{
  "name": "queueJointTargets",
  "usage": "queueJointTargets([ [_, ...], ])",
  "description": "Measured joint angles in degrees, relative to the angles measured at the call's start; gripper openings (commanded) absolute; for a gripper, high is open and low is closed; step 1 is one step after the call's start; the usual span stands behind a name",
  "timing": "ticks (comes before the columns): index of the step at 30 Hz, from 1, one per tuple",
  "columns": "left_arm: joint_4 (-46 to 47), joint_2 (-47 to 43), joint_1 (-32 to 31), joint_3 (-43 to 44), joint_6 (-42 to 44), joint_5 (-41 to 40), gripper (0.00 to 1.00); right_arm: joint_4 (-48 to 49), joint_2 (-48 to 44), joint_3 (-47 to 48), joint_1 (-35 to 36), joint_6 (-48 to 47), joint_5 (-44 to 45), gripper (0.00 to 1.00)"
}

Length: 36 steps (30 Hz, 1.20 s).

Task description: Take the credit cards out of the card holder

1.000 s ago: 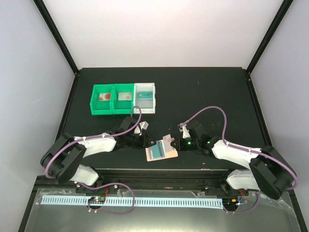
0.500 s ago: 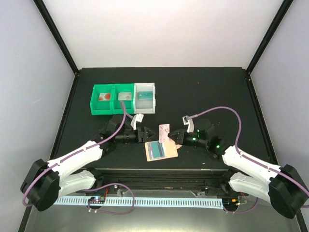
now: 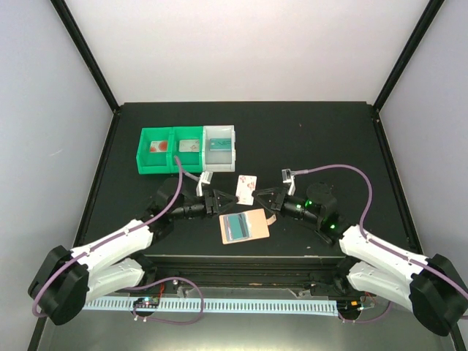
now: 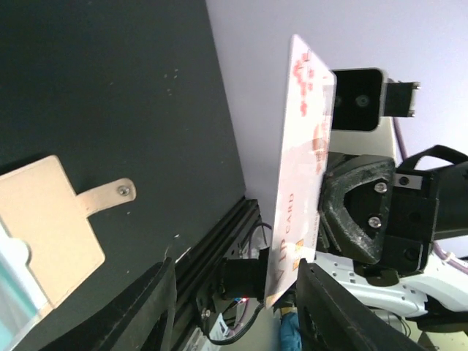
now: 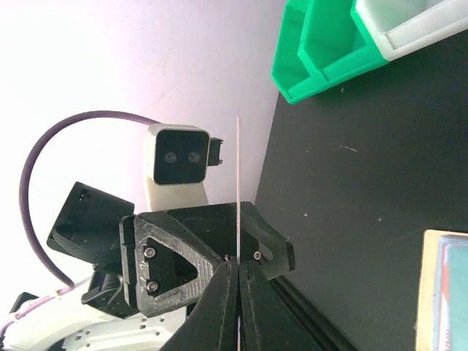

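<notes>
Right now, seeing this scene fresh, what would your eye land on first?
A pale card with red print is held aloft near the front, pinched by the right end effector, with the left end effector open facing it. Below, the tan card holder lies open with a teal card inside. Green and white bins stand at the back left.

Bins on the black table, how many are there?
3, in a row at the back left: left green bin, middle green bin, white bin on the right. None seems hidden.
</notes>
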Motion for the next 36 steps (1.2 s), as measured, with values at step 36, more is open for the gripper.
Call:
queueJointTargets([
  [36, -18.1, -6.4, 0.0, 5.6, 23.9, 17.3, 0.02, -55.6, 5.6, 35.4, -0.3, -48.6, -8.6, 0.33],
])
